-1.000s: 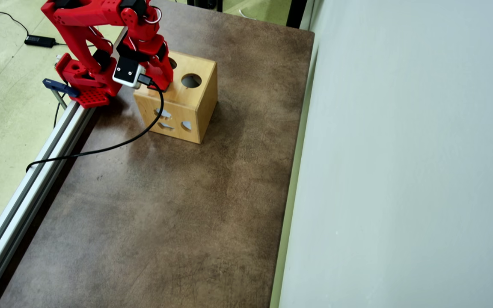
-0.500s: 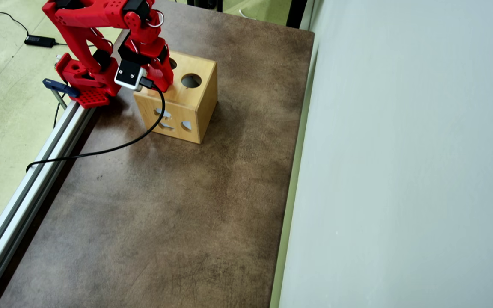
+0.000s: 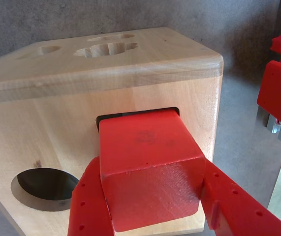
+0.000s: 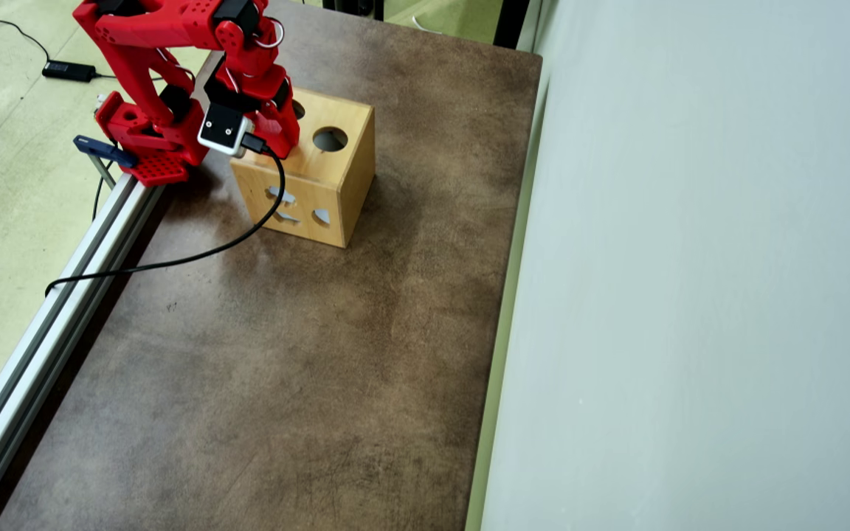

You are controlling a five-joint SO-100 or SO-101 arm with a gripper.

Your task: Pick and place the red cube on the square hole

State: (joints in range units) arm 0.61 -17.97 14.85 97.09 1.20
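Note:
In the wrist view my gripper (image 3: 151,164) is shut on the red cube (image 3: 150,162), one red finger (image 3: 88,201) on each side. The cube's far end sits in the square hole (image 3: 135,112) in the top face of the wooden box (image 3: 56,128); only the hole's thin dark edge shows above the cube. In the overhead view the gripper (image 4: 285,144) points down onto the top of the box (image 4: 336,184), and the arm hides the cube and the square hole.
A round hole (image 3: 44,187) lies beside the square one on the same face and also shows in the overhead view (image 4: 330,138). Other shaped holes mark the box's side. The arm base (image 4: 144,140), an aluminium rail (image 4: 63,295) and a black cable (image 4: 196,254) lie left.

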